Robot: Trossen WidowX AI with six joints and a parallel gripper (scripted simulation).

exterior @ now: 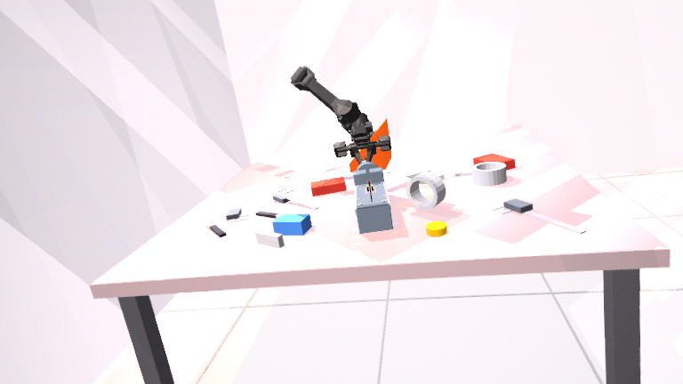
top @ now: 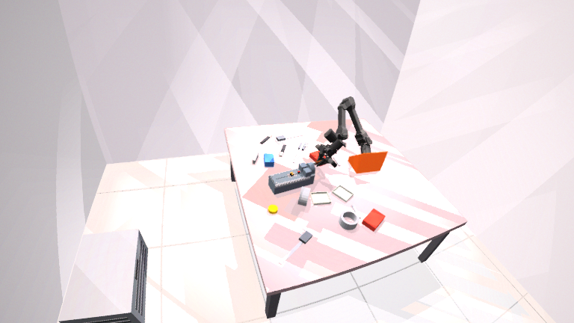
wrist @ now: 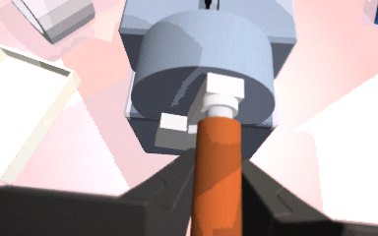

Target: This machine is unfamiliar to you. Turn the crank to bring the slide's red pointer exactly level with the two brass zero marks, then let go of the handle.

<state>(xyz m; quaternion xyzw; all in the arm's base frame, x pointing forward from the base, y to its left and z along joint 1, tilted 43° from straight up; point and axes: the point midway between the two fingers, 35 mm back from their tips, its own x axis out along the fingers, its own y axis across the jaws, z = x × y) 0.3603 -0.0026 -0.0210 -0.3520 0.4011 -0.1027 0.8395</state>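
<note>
The blue-grey machine (top: 291,182) (exterior: 373,217) (wrist: 207,44) stands on the table, its round crank housing facing the arm. The red pointer (top: 298,171) (exterior: 369,181) sits in the top slot, off the brass zero marks (top: 291,174) on the crank-housing side; their exact gap is too small to measure. In the wrist view, the white crank arm (wrist: 224,86) is in front of the round face and the orange handle (wrist: 217,197) points toward the camera. My gripper (top: 320,161) (exterior: 363,160) (wrist: 213,159) is shut on the handle, a dark finger on each side.
A grey ring (top: 303,196) (exterior: 426,191) stands beside the machine, with two shallow trays (top: 312,198) (top: 337,197) nearby. A red block (exterior: 328,187), a blue block (top: 268,160) (exterior: 291,225) and a yellow disc (top: 273,208) (exterior: 436,228) lie around it. An orange panel (top: 367,162) stands near the arm's base.
</note>
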